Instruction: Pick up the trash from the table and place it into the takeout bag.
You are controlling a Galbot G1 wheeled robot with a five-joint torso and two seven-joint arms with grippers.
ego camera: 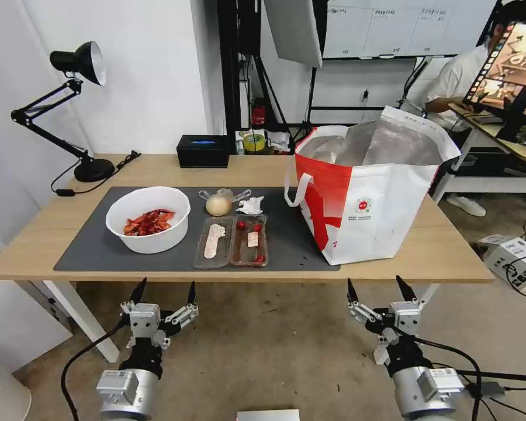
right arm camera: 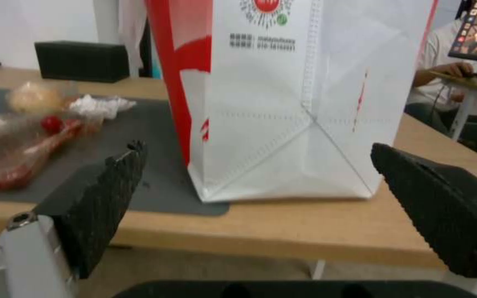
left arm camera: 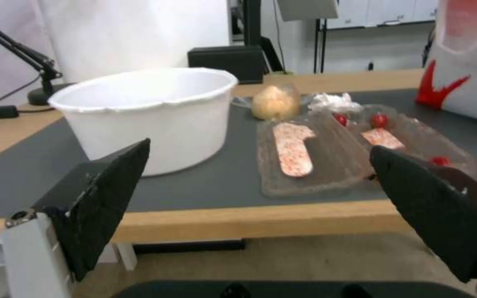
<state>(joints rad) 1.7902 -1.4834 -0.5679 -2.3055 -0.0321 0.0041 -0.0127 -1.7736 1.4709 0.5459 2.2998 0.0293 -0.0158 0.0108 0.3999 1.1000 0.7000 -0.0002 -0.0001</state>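
Observation:
On the light-wood table (ego camera: 432,251) a dark grey mat holds the trash: a white bowl (ego camera: 148,219) (left arm camera: 150,116) of red crayfish shells, a clear two-part tray (ego camera: 231,241) (left arm camera: 327,153) with scraps, a crumpled tissue (ego camera: 251,205) (left arm camera: 332,101) and a clear bag with a yellowish lump (ego camera: 219,203) (left arm camera: 274,102). The white-and-red takeout bag (ego camera: 368,193) (right arm camera: 304,95) stands open at the mat's right end. My left gripper (ego camera: 165,291) (left arm camera: 261,207) hangs open just above table height, in front of the table's front edge, before the bowl. Open too, my right gripper (ego camera: 380,289) (right arm camera: 258,198) hangs in front of the table before the bag.
A black tissue box (ego camera: 202,151) sits at the table's back edge, and a black desk lamp (ego camera: 76,111) at the back left corner. A desk with a monitor (ego camera: 511,64) and a seated person stand to the right. White boxes (ego camera: 514,254) and cables lie on the floor.

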